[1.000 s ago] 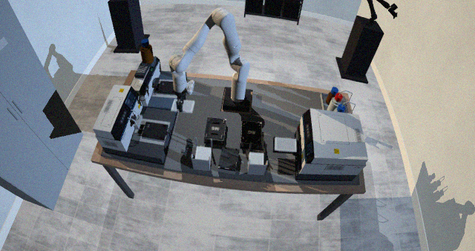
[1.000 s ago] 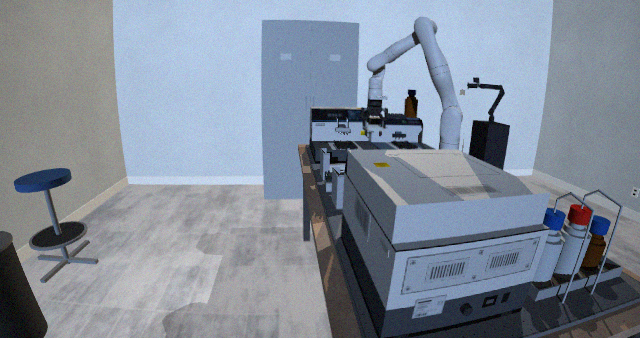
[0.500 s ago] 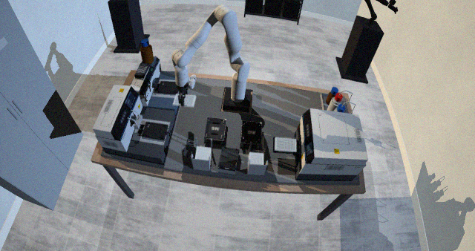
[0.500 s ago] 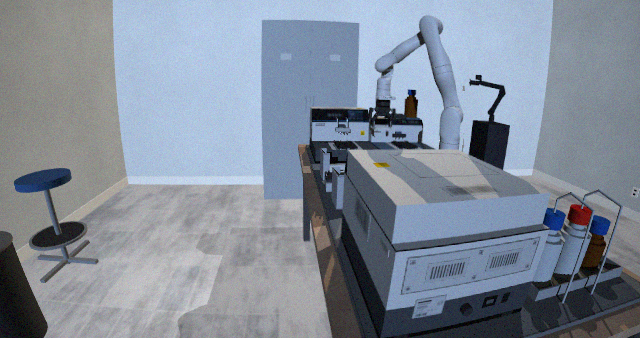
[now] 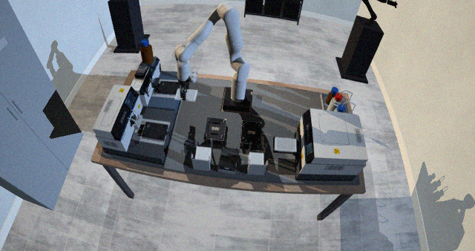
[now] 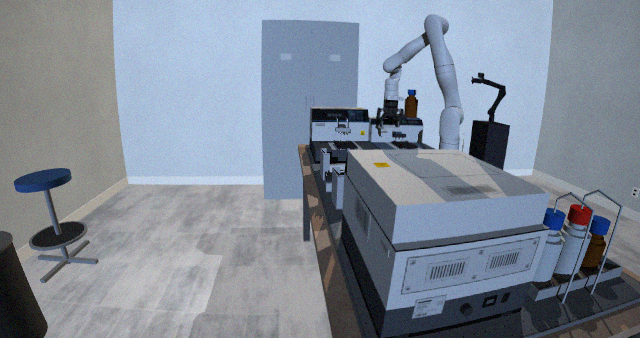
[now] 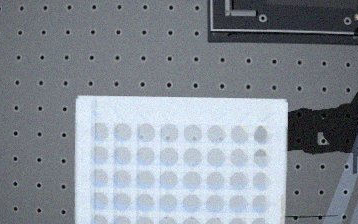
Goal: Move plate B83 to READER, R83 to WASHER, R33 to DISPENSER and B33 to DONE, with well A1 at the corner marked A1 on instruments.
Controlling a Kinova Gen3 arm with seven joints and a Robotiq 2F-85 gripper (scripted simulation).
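A white well plate fills the lower middle of the wrist view, and I see no label on it. It hangs under my gripper at the back left of the deck, a little above the perforated surface, and shows as a white plate in the top view. The fingers stand wide across the plate and are out of sight in the wrist view. A black nest lies just beyond the plate. Another white plate sits on the tray by the large instrument at the right. My gripper looks small and far off in the exterior view.
Two instruments with dark plate nests stand along the left side. A large grey instrument is at the right, with a bottle rack behind it. Black racks and white blocks stand mid-deck. An amber bottle is at the back left.
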